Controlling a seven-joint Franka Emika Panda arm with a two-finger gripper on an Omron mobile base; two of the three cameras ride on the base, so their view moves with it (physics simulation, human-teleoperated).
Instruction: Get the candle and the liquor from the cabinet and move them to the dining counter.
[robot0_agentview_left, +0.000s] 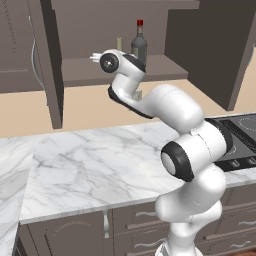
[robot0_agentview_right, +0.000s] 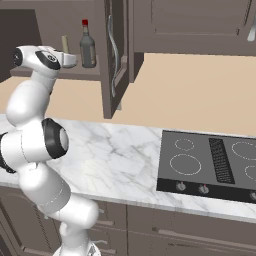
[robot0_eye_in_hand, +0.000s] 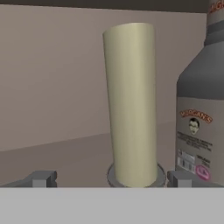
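Two things remained to be moved, neither yet taken; the candle (robot0_eye_in_hand: 131, 105) and the liquor (robot0_agentview_left: 139, 44) stood side by side on the shelf of the cabinet (robot0_agentview_left: 50, 65), its doors swung open; the hand (robot0_eye_in_hand: 111, 179) was spread wide, empty, its fingertips (robot0_eye_in_hand: 41, 179) flanking the candle's holder; lifting and carrying both to the dining counter seemed wholly undone.
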